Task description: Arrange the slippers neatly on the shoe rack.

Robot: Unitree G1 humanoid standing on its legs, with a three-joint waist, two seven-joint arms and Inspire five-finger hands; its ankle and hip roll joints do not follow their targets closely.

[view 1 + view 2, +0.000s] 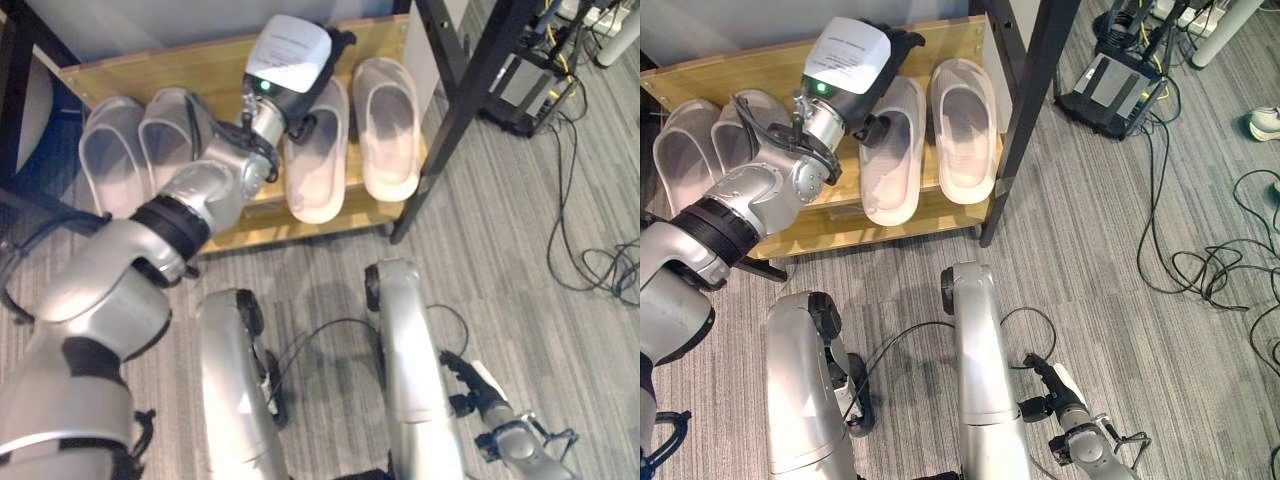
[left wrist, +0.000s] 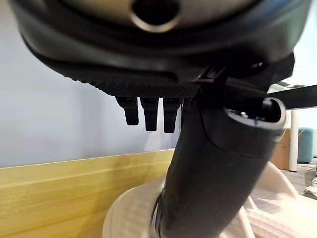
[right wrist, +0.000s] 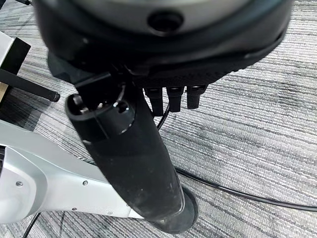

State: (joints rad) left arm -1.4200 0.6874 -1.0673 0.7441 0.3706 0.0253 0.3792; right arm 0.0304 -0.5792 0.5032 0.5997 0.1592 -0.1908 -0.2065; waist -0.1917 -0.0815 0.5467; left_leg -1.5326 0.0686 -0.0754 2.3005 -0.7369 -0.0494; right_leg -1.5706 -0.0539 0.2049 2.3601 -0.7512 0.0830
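On the far left of the wooden shoe rack (image 1: 200,62) sits one pair of pale slippers (image 1: 140,150), side by side and touching, toes pointing away from me; they look settled, so I judge that pair done. Next comes my left hand (image 1: 890,45), reached out over the middle of the rack. It hovers above the far end of the third slipper (image 1: 892,160), and my left wrist view shows that slipper's pale rim just beneath my thumb (image 2: 218,173). My fingers (image 2: 148,113) point forward, about level, in a row, spread loosely and holding nothing, so I read this as nudging or having let go, not a grip. That third slipper lies slightly crooked, its near end overhanging the rack's front edge and angled away from the fourth slipper (image 1: 387,125), which rests straight just to its right. I would guess I am here to square the third against the fourth so both pairs match. Far right and near me, my right hand (image 3: 171,96) hangs low over the grey carpet (image 1: 520,260), well apart from the rack, idle, fingers relaxed and empty.
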